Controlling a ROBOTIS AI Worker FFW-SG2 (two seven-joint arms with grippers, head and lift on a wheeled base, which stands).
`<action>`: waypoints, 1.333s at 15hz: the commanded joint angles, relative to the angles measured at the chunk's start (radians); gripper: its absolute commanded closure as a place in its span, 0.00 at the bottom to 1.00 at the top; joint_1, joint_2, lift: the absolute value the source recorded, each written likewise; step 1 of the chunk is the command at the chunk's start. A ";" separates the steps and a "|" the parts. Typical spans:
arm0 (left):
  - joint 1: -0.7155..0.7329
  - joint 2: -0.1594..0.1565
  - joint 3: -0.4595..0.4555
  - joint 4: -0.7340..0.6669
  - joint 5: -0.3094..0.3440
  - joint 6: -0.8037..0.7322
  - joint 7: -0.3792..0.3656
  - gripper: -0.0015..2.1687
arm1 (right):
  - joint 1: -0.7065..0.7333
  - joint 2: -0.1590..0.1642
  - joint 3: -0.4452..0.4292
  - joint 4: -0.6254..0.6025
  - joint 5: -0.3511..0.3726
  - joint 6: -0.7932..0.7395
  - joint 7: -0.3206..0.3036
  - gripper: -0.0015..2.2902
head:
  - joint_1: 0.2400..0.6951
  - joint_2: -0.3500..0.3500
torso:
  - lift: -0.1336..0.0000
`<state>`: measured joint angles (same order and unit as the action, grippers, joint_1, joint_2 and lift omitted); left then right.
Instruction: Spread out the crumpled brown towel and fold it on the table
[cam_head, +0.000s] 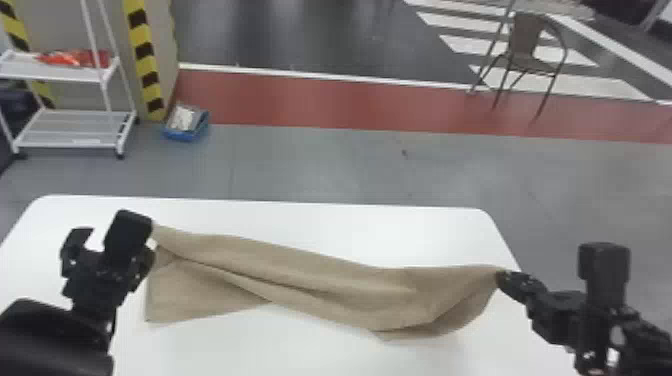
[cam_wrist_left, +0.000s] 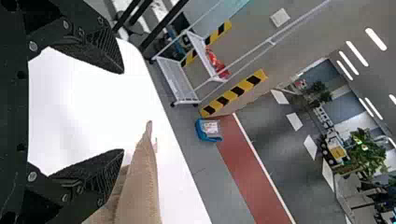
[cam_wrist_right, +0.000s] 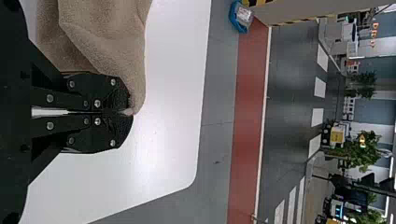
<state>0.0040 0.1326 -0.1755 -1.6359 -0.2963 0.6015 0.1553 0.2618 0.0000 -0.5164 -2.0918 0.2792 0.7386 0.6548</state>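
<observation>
Brown towel (cam_head: 310, 280) lies creased across white counter (cam_head: 320, 225), right gripper (cam_head: 500, 278) pinches one end, left gripper (cam_head: 101, 234) gapes beside the other

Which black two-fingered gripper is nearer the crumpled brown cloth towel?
Right. The right gripper is closed on the towel at its right end; the left gripper is open by the towel's left end, holding nothing.

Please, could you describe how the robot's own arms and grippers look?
Left arm and right arm are black. The left gripper and the right gripper are black too, dotted with round, silvery screw heads. The left one's fingers taper like wedges, with fine ridges on their inner faces.
</observation>
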 joint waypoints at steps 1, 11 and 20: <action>0.102 0.018 0.090 -0.134 0.071 0.061 -0.068 0.02 | -0.001 0.001 0.004 0.015 -0.002 -0.018 0.000 0.49 | 1.00 0.23 | 1.00; 0.149 0.039 0.122 -0.116 0.342 0.137 -0.166 0.16 | 0.008 0.001 -0.004 0.065 -0.011 -0.089 0.000 0.49 | 1.00 0.26 | 1.00; 0.140 0.028 0.116 -0.091 0.450 0.159 -0.184 0.21 | 0.004 0.001 0.010 0.093 -0.017 -0.110 -0.004 0.49 | 1.00 0.16 | 1.00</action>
<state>0.1545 0.1623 -0.0594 -1.7443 0.1483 0.7601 -0.0312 0.2671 0.0000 -0.5116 -2.0031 0.2629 0.6283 0.6511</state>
